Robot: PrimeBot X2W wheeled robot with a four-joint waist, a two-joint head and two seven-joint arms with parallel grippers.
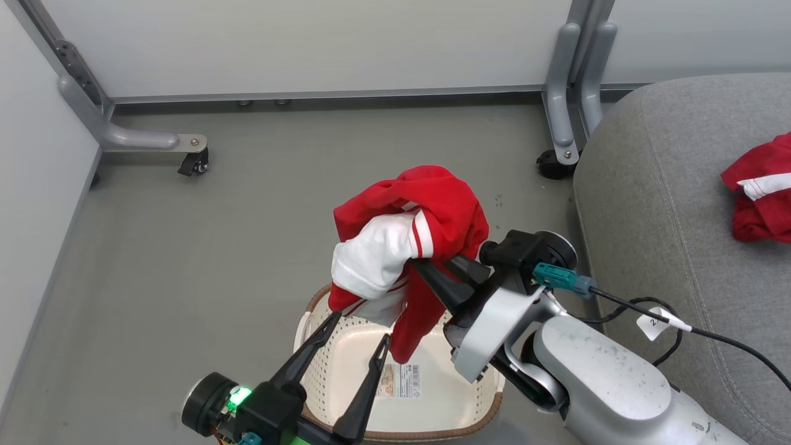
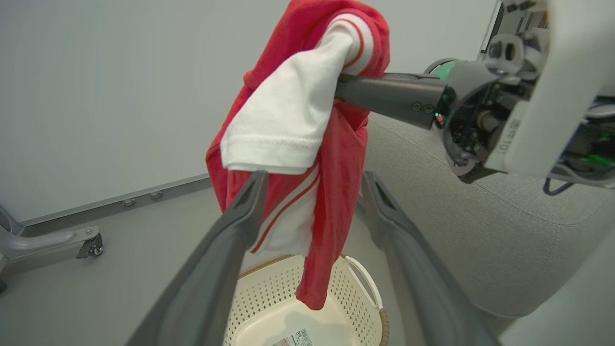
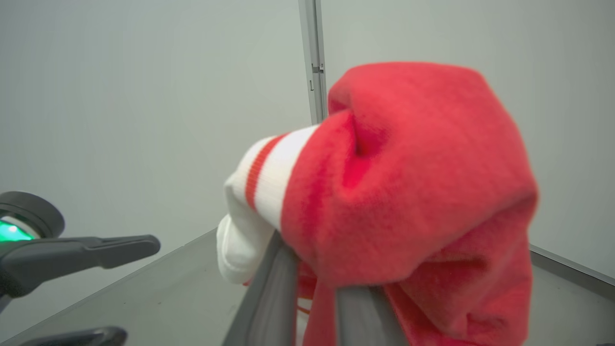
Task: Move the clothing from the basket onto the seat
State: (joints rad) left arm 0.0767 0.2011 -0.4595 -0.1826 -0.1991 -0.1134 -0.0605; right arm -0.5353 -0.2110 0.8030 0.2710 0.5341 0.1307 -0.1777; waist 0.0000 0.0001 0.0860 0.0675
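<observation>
A red garment with a white sleeve hangs bunched above the basket, and my right gripper is shut on its upper folds. In the right wrist view the cloth drapes over that gripper's fingers. The cream basket sits on the floor below, holding nothing but its label. My left gripper stands open over the basket's near side, its fingers either side of the hanging cloth without pinching it. The grey seat lies to the right, with another red and white garment resting on it.
Pale partition panels stand behind and to the left on grey metal feet with casters. A black cable with a tag runs from my right wrist over the seat's edge. Grey floor stretches to the left of the basket.
</observation>
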